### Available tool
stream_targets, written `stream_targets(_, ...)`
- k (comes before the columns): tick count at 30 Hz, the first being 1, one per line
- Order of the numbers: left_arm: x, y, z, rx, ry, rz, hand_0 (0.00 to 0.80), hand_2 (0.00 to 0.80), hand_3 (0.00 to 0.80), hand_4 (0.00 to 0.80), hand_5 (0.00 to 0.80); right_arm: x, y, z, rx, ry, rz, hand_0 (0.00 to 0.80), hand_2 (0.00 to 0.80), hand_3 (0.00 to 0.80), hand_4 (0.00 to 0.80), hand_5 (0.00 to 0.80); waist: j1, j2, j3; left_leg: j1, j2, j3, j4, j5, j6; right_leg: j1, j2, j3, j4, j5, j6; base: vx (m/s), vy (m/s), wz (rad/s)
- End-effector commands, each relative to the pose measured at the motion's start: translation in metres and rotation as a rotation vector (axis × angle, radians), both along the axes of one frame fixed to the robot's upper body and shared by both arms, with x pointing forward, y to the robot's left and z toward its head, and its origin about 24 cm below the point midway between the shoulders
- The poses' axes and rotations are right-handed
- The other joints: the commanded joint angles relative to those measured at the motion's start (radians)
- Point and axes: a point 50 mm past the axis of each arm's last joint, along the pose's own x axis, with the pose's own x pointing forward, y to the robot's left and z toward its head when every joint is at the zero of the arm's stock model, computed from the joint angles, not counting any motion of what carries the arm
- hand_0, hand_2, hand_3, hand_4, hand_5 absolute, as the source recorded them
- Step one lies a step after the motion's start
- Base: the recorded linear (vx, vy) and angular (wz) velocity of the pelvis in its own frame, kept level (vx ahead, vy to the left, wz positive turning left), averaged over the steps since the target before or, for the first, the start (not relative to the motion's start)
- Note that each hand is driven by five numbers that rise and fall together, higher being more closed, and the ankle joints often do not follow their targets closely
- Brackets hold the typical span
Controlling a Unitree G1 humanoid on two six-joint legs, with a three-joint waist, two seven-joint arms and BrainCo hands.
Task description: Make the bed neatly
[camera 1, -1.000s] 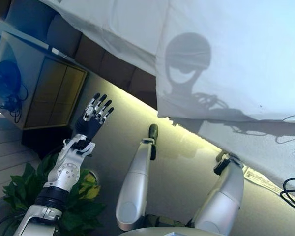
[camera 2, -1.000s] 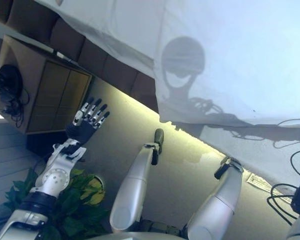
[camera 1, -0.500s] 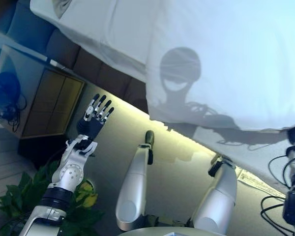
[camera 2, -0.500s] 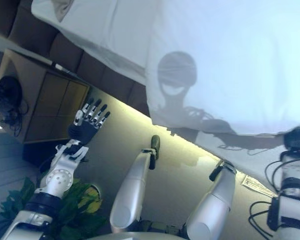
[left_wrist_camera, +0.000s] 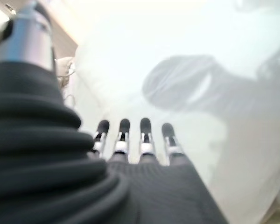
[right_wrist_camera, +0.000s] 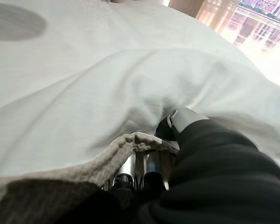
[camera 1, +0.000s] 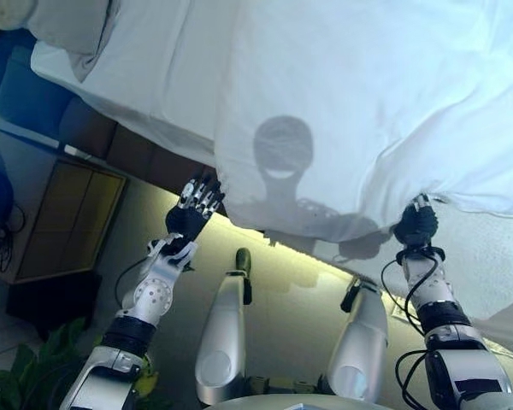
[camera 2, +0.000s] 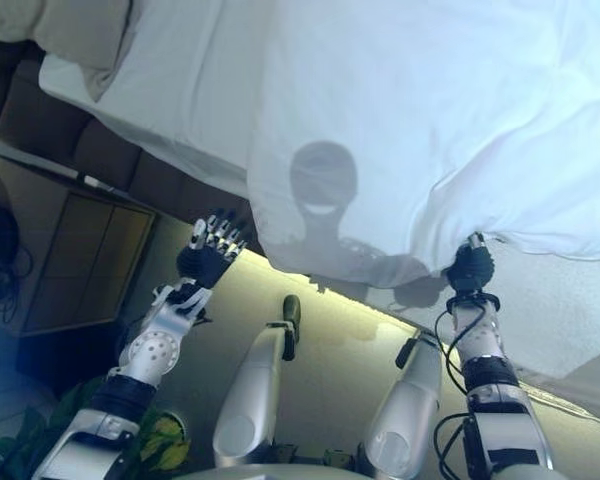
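Note:
A white duvet (camera 1: 368, 102) covers the bed, and its near edge hangs over the bed's side. My left hand (camera 1: 192, 213) is open with straight fingers (left_wrist_camera: 133, 140), just below the duvet's left corner and not holding it. My right hand (camera 1: 415, 226) is at the duvet's near edge further right. In the right wrist view its fingers curl under the duvet's hem (right_wrist_camera: 130, 140) with the thumb (right_wrist_camera: 177, 119) on top, pinching the cloth.
A pillow (camera 1: 68, 21) lies at the bed's head, top left, on the white sheet (camera 1: 145, 94). A brown padded bed base (camera 1: 128, 149) runs below the sheet. A wooden nightstand (camera 1: 60, 213) stands to the left, with a green plant (camera 1: 26, 376) near it.
The camera has tilted, showing more of the bed. My left hand has moved across to the duvet's corner. My right hand has come into view and taken hold of the duvet's edge.

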Motion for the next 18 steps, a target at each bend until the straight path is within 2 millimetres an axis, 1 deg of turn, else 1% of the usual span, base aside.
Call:
stream_targets(1,-0.006,-0.026,-0.007,-0.147,0.089,-0.136,0.000,0.000,0.000,0.000,0.000,0.003,0.019,0.011,-0.060,-0.054,0.068,0.800,0.800,0.800,0.800,0.800,0.012,-0.004,-0.068,0.067,0.029,-0.048,-0.169,0.155,-0.004,0.064,-0.037,0.035,-0.014,0.054,0.074,0.043,-0.028,-0.10)
stream_targets(4,-0.017,-0.047,-0.021,-0.311,0.239,-0.245,0.000,0.000,0.000,0.000,0.000,0.003,0.028,0.007,-0.081,-0.032,0.083,0.800,0.800,0.800,0.800,0.800,0.013,-0.017,-0.084,0.094,0.040,-0.053,-0.185,0.157,-0.006,0.100,-0.036,0.029,-0.038,0.063,0.074,0.059,-0.051,-0.05)
stream_targets(6,-0.024,-0.054,-0.032,-0.399,0.336,-0.266,0.000,0.000,0.000,0.000,0.000,0.004,0.032,0.009,-0.085,-0.033,0.092,0.800,0.800,0.800,0.800,0.800,0.015,-0.028,-0.092,0.105,0.051,-0.056,-0.194,0.159,-0.008,0.120,-0.033,0.020,-0.057,0.068,0.075,0.052,-0.103,-0.01)
stream_targets(7,-0.025,-0.056,-0.034,-0.410,0.364,-0.262,0.000,0.000,0.000,0.000,0.000,0.005,0.033,0.010,-0.083,-0.038,0.095,0.800,0.800,0.800,0.800,0.800,0.015,-0.031,-0.093,0.106,0.054,-0.057,-0.196,0.159,-0.009,0.125,-0.031,0.017,-0.063,0.070,0.075,0.010,-0.107,-0.02)
stream_targets(8,-0.026,-0.057,-0.040,-0.403,0.400,-0.250,0.000,0.000,0.000,0.000,0.000,0.006,0.035,0.011,-0.077,-0.043,0.099,0.800,0.800,0.800,0.800,0.800,0.016,-0.037,-0.092,0.106,0.059,-0.057,-0.199,0.160,-0.009,0.131,-0.029,0.012,-0.070,0.072,0.075,-0.010,-0.129,-0.04)
stream_targets(9,-0.027,-0.057,-0.050,-0.372,0.435,-0.236,0.000,0.000,0.000,0.000,0.000,0.009,0.040,0.017,-0.072,-0.066,0.109,0.800,0.800,0.800,0.800,0.800,0.019,-0.047,-0.091,0.105,0.067,-0.059,-0.202,0.163,-0.011,0.139,-0.025,0.003,-0.076,0.074,0.075,-0.012,-0.143,-0.03)
stream_targets(11,-0.028,-0.060,-0.060,-0.320,0.461,-0.227,0.000,0.000,0.000,0.000,0.000,0.011,0.048,0.026,-0.080,-0.115,0.136,0.800,0.800,0.800,0.800,0.800,0.018,-0.059,-0.090,0.103,0.075,-0.063,-0.202,0.165,-0.014,0.152,-0.017,-0.007,-0.088,0.076,0.075,-0.009,-0.145,-0.01)
stream_targets(12,-0.029,-0.066,-0.066,-0.282,0.459,-0.232,0.000,0.000,0.000,0.000,0.000,0.011,0.057,0.034,-0.093,-0.148,0.156,0.800,0.800,0.800,0.800,0.800,0.015,-0.071,-0.089,0.104,0.081,-0.062,-0.204,0.167,-0.015,0.163,-0.012,-0.012,-0.099,0.077,0.075,-0.004,-0.112,0.00)
stream_targets(14,-0.030,-0.074,-0.068,-0.268,0.451,-0.262,0.000,0.000,0.000,0.000,0.000,0.011,0.069,0.043,-0.113,-0.182,0.187,0.800,0.800,0.800,0.800,0.800,0.009,-0.082,-0.091,0.101,0.087,-0.062,-0.204,0.170,-0.018,0.170,-0.005,-0.014,-0.111,0.080,0.075,-0.001,-0.063,0.01)
stream_targets(15,-0.030,-0.075,-0.067,-0.269,0.446,-0.267,0.000,0.000,0.000,0.000,0.000,0.011,0.071,0.044,-0.115,-0.186,0.191,0.800,0.800,0.800,0.800,0.800,0.008,-0.084,-0.091,0.100,0.089,-0.062,-0.204,0.171,-0.019,0.172,-0.004,-0.015,-0.114,0.080,0.075,0.011,-0.043,-0.04)
stream_targets(16,-0.032,-0.081,-0.068,-0.286,0.437,-0.297,0.000,0.000,0.000,0.000,0.000,0.011,0.074,0.048,-0.125,-0.197,0.208,0.800,0.800,0.800,0.800,0.800,0.005,-0.088,-0.093,0.101,0.095,-0.060,-0.203,0.172,-0.022,0.178,-0.003,-0.018,-0.119,0.082,0.075,0.013,-0.023,-0.06)
stream_targets(18,-0.033,-0.083,-0.068,-0.297,0.436,-0.310,0.000,0.000,0.000,0.000,0.000,0.011,0.076,0.050,-0.130,-0.204,0.216,0.800,0.800,0.800,0.800,0.800,0.005,-0.089,-0.093,0.101,0.097,-0.059,-0.203,0.172,-0.023,0.182,-0.003,-0.021,-0.123,0.083,0.075,0.007,-0.010,-0.02)
